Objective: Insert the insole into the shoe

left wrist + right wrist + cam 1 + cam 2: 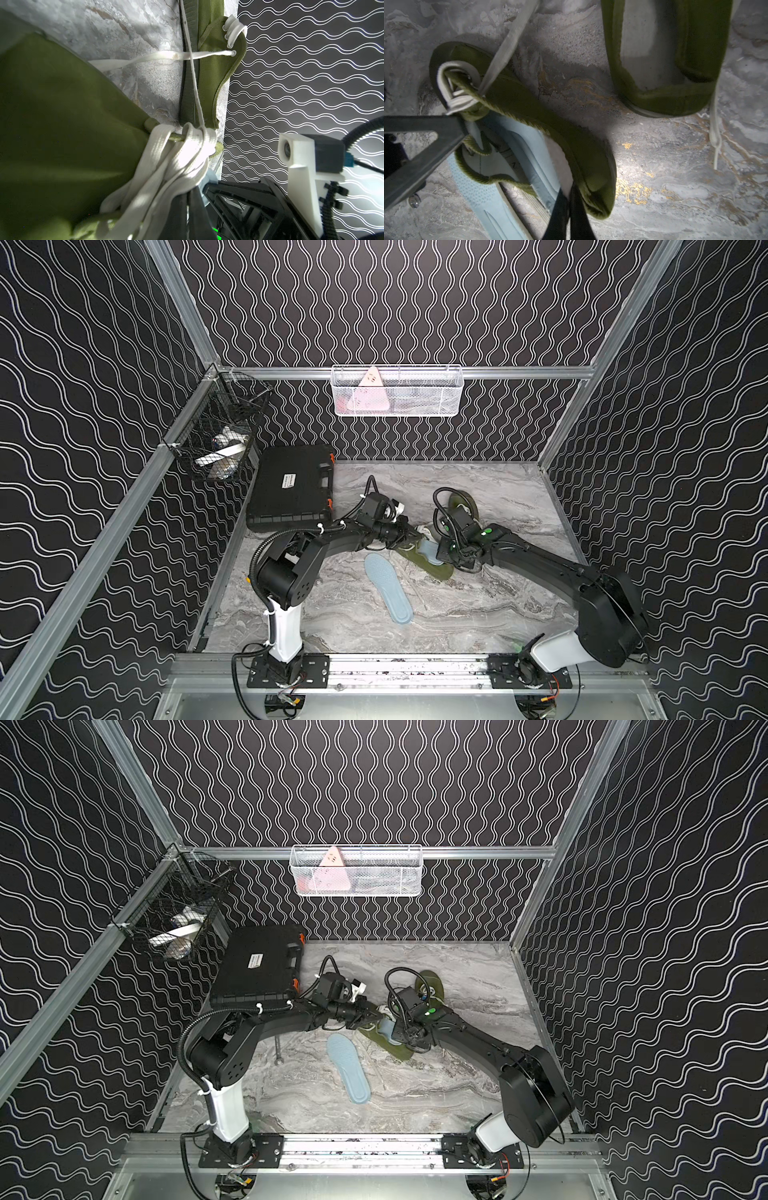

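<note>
In both top views an olive green shoe lies mid-table, and a light blue insole sits partly inside it. The right wrist view shows that insole lying in the shoe's opening. My left gripper is shut on the shoe at its white laces and tongue. At the heel, my right gripper is shut on the insole's end. Another light blue insole lies loose on the table beside the shoe.
Behind the right arm lies another olive shoe. A black tool case stands at the back left. A black wire basket and a white one hang on the walls. A small wrench lies near the left arm.
</note>
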Robot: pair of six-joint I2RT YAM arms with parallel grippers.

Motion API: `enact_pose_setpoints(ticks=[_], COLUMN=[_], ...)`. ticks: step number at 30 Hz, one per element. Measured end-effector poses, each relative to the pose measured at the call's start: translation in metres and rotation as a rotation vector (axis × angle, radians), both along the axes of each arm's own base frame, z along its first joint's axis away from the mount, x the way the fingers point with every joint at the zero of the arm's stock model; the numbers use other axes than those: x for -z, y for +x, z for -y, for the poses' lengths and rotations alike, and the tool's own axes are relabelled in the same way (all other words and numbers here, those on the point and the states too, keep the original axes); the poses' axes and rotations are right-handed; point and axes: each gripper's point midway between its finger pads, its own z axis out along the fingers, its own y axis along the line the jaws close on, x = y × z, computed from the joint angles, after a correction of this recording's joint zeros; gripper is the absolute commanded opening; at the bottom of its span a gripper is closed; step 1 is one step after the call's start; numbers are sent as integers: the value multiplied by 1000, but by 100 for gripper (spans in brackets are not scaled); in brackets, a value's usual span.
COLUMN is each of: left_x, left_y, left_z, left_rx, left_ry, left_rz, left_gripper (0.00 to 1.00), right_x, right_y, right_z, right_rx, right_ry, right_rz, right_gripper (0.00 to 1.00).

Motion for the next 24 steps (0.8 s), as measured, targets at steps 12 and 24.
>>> enact_pose_setpoints(ticks=[12,24], left_x=[6,6], left_y=[-1,-2], left_z=[-3,-3], left_rx=[-15,-13], left_ry=[10,8], left_rz=[-7,-9], left_gripper=[0,0], right_x=[19,55], right_y=[10,8], right_z=[-16,14], right_rx=[-62,-23], right_ry=[-72,-241], right_rz=[-33,-69], right_gripper=[0,0])
